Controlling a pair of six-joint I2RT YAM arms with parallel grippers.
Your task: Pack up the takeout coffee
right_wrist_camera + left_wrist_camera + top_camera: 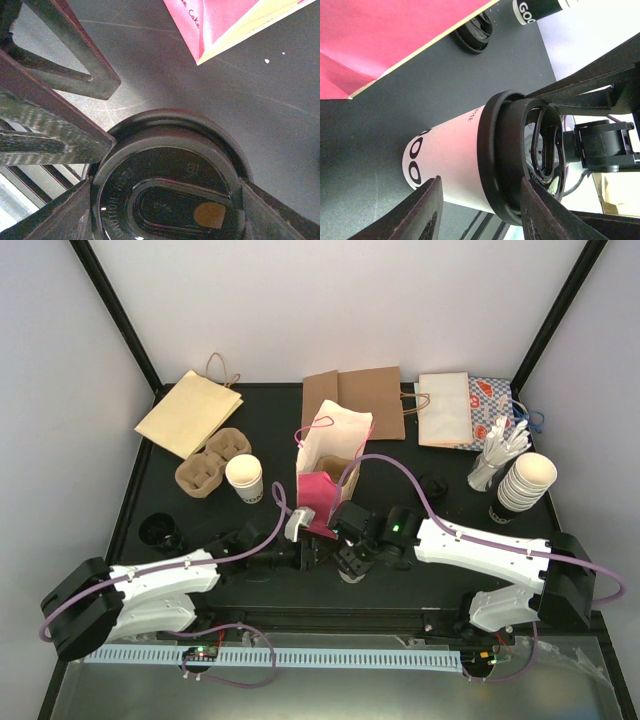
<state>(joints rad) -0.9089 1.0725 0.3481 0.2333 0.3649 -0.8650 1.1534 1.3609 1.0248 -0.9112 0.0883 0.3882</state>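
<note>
The takeout coffee [445, 155], a white paper cup with dark print and a black lid [165, 170], stands on the black table just in front of the pink bag, between my two grippers [352, 575]. My right gripper [167, 187] comes down from above and is shut on the lid, one finger against each side of its rim. Coming in from the left, my left gripper [480, 181] is open and turned on edge. One of its fingers [540, 210] rests against the lid's rim, while the other is low beside the cup's wall.
An open pink-and-cream paper bag [330, 455] stands right behind the grippers. An open white cup [244, 478] sits beside a cardboard carrier [212, 462]. Flat paper bags [190, 410] lie at the back. A cup stack [525, 480] and stirrers [495, 455] are right; loose black lids [160, 530] left.
</note>
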